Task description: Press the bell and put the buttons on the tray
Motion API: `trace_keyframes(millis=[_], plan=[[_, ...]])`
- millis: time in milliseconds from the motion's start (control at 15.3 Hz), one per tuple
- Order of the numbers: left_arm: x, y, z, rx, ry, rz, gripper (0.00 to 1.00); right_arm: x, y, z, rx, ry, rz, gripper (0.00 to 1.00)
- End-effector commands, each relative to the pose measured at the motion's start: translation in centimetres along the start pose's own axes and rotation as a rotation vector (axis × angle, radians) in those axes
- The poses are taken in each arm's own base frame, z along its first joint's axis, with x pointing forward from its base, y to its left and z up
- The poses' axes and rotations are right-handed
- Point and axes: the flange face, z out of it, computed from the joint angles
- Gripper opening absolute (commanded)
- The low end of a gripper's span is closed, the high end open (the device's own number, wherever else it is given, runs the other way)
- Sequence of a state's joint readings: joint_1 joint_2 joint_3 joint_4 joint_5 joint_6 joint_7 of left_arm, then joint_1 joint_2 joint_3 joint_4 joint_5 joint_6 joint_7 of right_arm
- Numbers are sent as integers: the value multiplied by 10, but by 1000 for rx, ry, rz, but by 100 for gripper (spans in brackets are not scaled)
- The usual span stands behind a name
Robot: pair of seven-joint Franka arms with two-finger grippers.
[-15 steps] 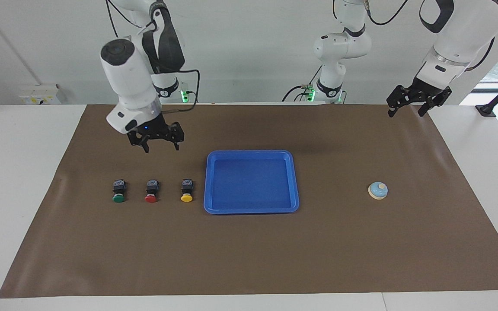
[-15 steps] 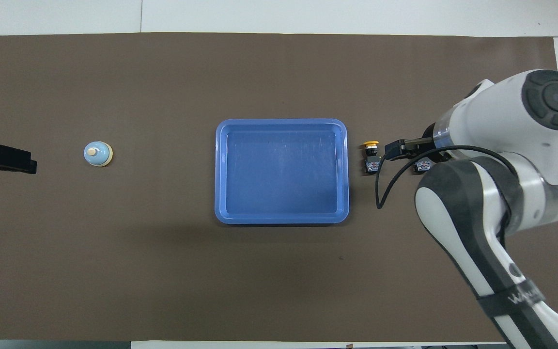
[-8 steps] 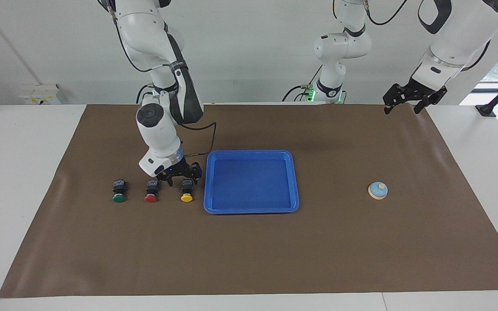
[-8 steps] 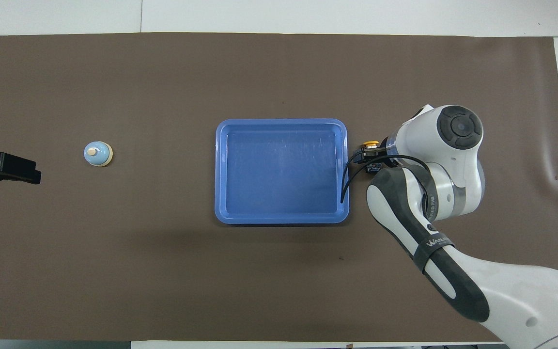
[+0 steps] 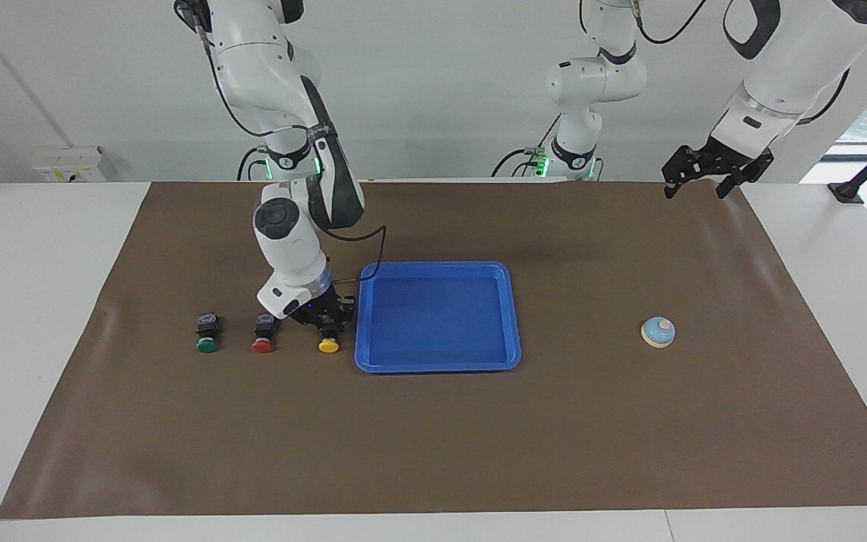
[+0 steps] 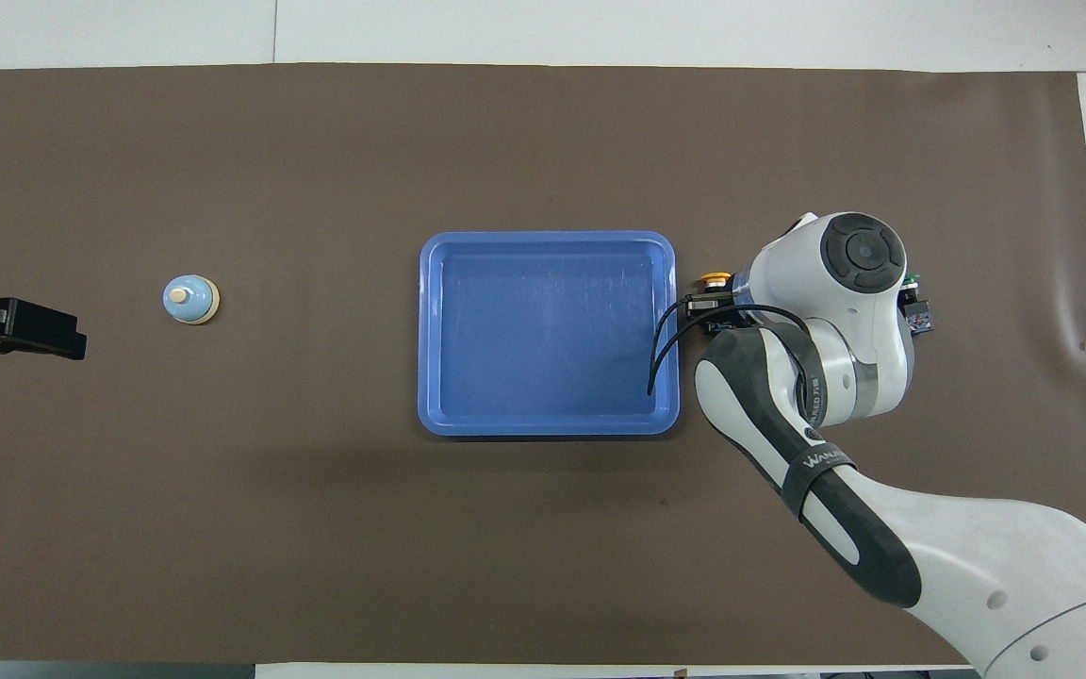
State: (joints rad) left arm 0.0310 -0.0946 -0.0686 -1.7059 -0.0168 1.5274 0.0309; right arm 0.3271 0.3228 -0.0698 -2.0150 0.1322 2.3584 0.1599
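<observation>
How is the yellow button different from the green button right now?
The yellow button has a yellow cap; the green button has a green one. The yellow button sits right beside the tray; the green button lies at the row's other end. The right gripper is shut on the yellow button; nothing touches the green button. Both have black bodies and rest on the brown mat.
</observation>
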Motion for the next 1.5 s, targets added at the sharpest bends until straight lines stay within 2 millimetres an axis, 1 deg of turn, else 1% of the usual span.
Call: trace_keyframes(millis=[0, 65, 131, 196, 261, 327, 392, 522, 588, 718, 849, 914, 980, 1045, 1110, 1176, 1241, 1371, 1437], plan=[[-2, -3, -3, 2, -7, -2, 100, 18, -15, -38, 16, -44, 12, 0], [-2, -3, -3, 2, -7, -2, 100, 23, -30, -49, 16, -54, 18, 0], [-2, -2, -3, 2, -7, -1, 100, 28, -52, -60, 17, -53, 20, 0], [-2, -2, -3, 2, -7, -1, 100, 29, -78, -67, 19, -45, 20, 0], [-2, -2, -3, 2, -7, -1, 100, 26, -103, -70, 22, -37, 39, 0], [-2, -2, -3, 2, -7, -1, 100, 24, -119, -72, 25, -30, 65, 0], [-2, -2, -3, 2, -7, -1, 100, 23, -133, -68, 23, -31, 73, 0], [-2, -3, -3, 2, -7, -2, 100, 5, -178, -41, 11, -45, 90, 0], [-2, -2, -3, 2, -7, -1, 100, 3, -184, -31, 9, -35, 105, 0], [-2, -3, -3, 2, -7, -2, 100, 5, -170, -21, 3, -35, 120, 0], [-2, -3, -3, 2, -7, -2, 100, 4, -168, -21, -7, -49, 121, 0], [-2, -3, -3, 2, -7, -2, 100, 4, -167, -20, -11, -50, 119, 3], [-2, -3, -3, 2, -7, -2, 100, 5, -165, -21, -14, -48, 122, 44], [-2, -2, -3, 2, -7, -1, 100, 7, -165, -24, -14, -48, 122, 68], [-2, -2, -3, 2, -7, -1, 100, 9, -162, -28, -26, -48, 111, 100], [-2, -2, -3, 2, -7, -1, 100, 15, -155, -37, -34, -32, 81, 100], [-2, -3, -3, 2, -7, -2, 100, 26, -140, -47, -58, -12, 25, 100], [-2, -2, -3, 2, -7, -1, 100, 50, -92, -61, -86, -8, -44, 100], [-2, -2, -3, 2, -7, -1, 100, 57, -72, -63, -89, -13, -61, 100]])
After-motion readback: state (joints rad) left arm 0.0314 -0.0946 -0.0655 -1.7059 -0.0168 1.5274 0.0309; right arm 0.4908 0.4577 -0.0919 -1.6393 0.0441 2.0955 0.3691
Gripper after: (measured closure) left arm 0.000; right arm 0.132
